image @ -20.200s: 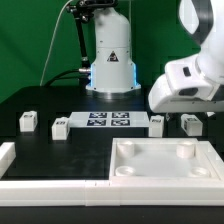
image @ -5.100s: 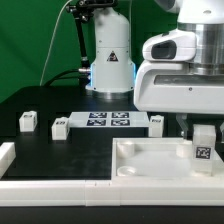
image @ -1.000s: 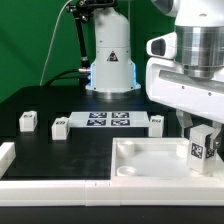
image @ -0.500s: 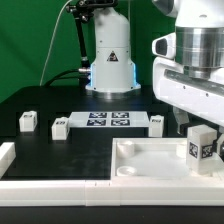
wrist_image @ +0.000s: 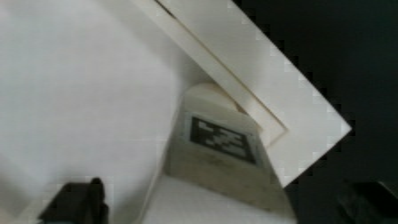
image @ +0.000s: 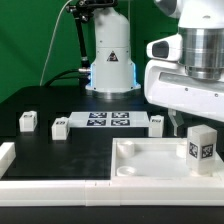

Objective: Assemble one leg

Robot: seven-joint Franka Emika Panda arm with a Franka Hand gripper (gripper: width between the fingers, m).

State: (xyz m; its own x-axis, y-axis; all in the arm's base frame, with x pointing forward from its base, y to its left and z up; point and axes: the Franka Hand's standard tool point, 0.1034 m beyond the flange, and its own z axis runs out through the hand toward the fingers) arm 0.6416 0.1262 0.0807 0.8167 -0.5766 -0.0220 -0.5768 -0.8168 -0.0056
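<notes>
The leg point(image: 201, 143), a small white block with a marker tag, stands upright at the near corner of the white panel point(image: 150, 165) on the exterior view's right. My gripper point(image: 190, 126) hangs just above and behind it. Its jaws are open, one on each side of the leg. In the wrist view the leg point(wrist_image: 222, 145) rises between the two dark fingertips point(wrist_image: 75, 200) with a gap on either side, beside the panel's raised rim point(wrist_image: 267, 70). I cannot tell how deep the leg sits in its socket.
Three more small white legs lie on the black table point(image: 28, 121), point(image: 60, 127), point(image: 156, 123). The marker board point(image: 108, 120) lies between them. The robot base point(image: 110, 60) stands behind. A white rail point(image: 45, 184) runs along the front left.
My gripper has let go of the leg and risen a little. The leg stays upright on the panel's corner.
</notes>
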